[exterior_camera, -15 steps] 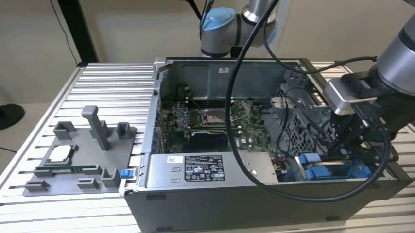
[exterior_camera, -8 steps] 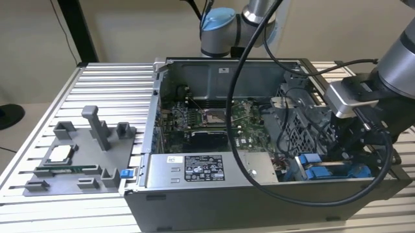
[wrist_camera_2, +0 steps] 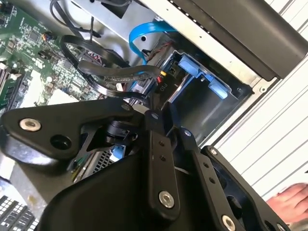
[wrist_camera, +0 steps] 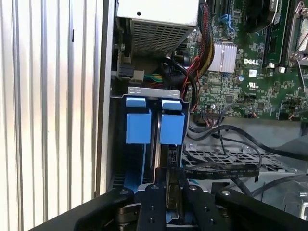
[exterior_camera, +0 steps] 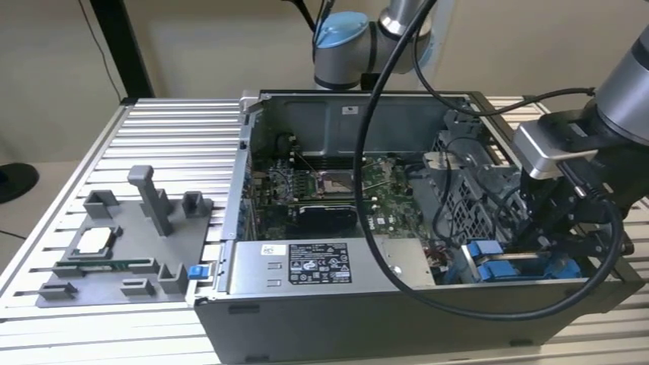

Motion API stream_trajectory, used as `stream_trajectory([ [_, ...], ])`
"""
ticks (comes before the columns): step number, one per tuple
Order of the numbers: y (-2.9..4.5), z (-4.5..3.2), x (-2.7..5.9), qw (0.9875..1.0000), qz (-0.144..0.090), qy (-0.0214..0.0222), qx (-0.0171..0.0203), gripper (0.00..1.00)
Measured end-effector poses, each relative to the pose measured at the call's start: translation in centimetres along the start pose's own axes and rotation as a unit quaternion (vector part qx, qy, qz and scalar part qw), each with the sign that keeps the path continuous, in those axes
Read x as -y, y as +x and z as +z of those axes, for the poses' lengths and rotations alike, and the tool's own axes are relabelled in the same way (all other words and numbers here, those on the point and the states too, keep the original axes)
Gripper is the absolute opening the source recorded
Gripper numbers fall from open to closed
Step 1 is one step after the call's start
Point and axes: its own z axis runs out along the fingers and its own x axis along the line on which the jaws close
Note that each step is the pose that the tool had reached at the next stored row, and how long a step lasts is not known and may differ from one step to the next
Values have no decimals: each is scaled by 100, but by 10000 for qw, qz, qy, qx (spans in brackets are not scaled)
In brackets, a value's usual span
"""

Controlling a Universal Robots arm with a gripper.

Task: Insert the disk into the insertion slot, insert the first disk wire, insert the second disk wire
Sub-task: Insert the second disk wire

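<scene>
Blue-framed disk [wrist_camera: 161,159] clamped edge-on between the closed gripper [wrist_camera: 168,180] fingers, directly before the insertion slot [wrist_camera: 154,103] with its blue tabs.

Arm [exterior_camera: 618,84] bent downward at the exterior view's right, claw [wrist_camera: 169,185] pointing down, fingers [wrist_camera: 153,202] close together

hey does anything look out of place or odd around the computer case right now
One thing stands out: a person's hand shows at the edge of the second wrist view, on the ribbed table beside the open computer case, close to the arm. Inside, the loose black cables lie slack over the perforated metal, but nothing looks damaged.
</scene>
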Motion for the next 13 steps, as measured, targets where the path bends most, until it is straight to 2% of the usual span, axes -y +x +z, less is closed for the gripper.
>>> stream_trajectory([
  [13,0,1,0,10000,0,0,0,100],
])
